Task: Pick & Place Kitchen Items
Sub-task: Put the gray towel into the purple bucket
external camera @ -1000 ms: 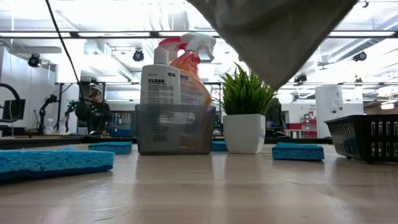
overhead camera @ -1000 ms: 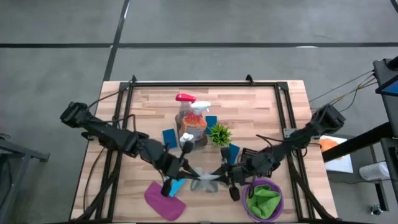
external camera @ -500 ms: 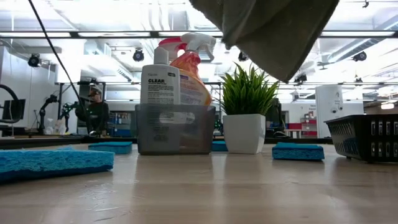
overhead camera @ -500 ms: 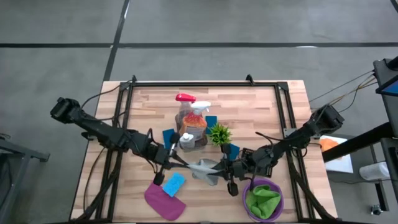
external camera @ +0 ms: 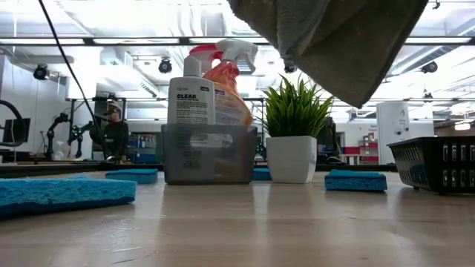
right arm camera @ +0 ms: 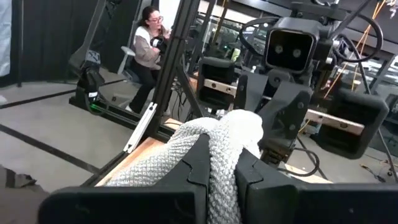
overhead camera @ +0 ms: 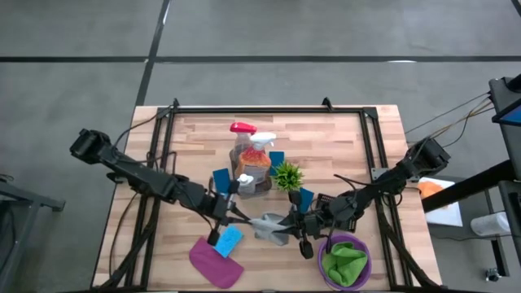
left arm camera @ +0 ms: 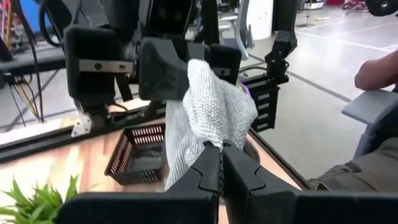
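Robotics lab (rigs (external camera: pixel 18 133), concrete floor (overhead camera: pixel 260 41))

The middle of the table (overhead camera: pixel 326 138) is crowded: the spray bottles (overhead camera: pixel 251 146) in their grey bin, the plant (overhead camera: pixel 286 175) and blue sponges (overhead camera: pixel 222 180) stand close together. Nearer the front edge, both arms meet over the lifted grey cloth (overhead camera: pixel 273 228), with the magenta cloth (overhead camera: pixel 213 262) and purple bowl (overhead camera: pixel 362 259) flanking them. Bare wood lies open along the far edge and both sides.
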Tool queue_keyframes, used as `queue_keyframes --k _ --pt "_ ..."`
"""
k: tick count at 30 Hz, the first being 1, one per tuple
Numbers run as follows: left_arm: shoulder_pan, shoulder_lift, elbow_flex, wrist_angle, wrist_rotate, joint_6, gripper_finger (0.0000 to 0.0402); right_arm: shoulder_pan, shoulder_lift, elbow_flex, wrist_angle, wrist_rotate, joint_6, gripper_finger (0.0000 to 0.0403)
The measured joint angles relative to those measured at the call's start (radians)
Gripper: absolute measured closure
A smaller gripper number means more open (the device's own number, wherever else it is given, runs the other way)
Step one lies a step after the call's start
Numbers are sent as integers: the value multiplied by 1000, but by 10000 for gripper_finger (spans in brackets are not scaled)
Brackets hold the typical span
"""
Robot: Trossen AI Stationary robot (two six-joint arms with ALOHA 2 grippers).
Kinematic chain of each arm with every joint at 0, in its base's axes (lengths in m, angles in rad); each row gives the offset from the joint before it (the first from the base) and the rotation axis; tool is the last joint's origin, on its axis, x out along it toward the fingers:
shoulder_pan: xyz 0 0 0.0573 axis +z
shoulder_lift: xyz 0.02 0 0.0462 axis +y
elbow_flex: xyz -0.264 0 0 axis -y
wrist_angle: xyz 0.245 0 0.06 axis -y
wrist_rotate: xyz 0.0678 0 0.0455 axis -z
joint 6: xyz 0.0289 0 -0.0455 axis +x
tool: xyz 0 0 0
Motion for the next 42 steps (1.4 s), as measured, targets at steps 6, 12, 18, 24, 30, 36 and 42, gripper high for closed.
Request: queue_keyframes --k 6,12,18,24,30,36,42 --pt "-2 23 0 -4 -1 -88 397 0 0 0 -11 0 0 385" --pt "2 23 8 5 -34 -125 383 1 -1 0 -2 -1 0 385" --pt "3 21 23 -8 -51 -107 265 12 -6 0 5 -19 -1 385" --pt "3 -3 24 -16 -64 10 124 25 -15 -3 6 -4 -10 385" --pt "-2 -62 -4 -40 -65 9 64 84 -28 -34 165 -25 -154 385" --pt "-5 -155 -102 -32 -65 -34 59 142 -135 -115 177 -110 -199 385" --pt "-6 -241 -224 40 -72 -99 59 190 -286 -225 90 -152 -151 385"
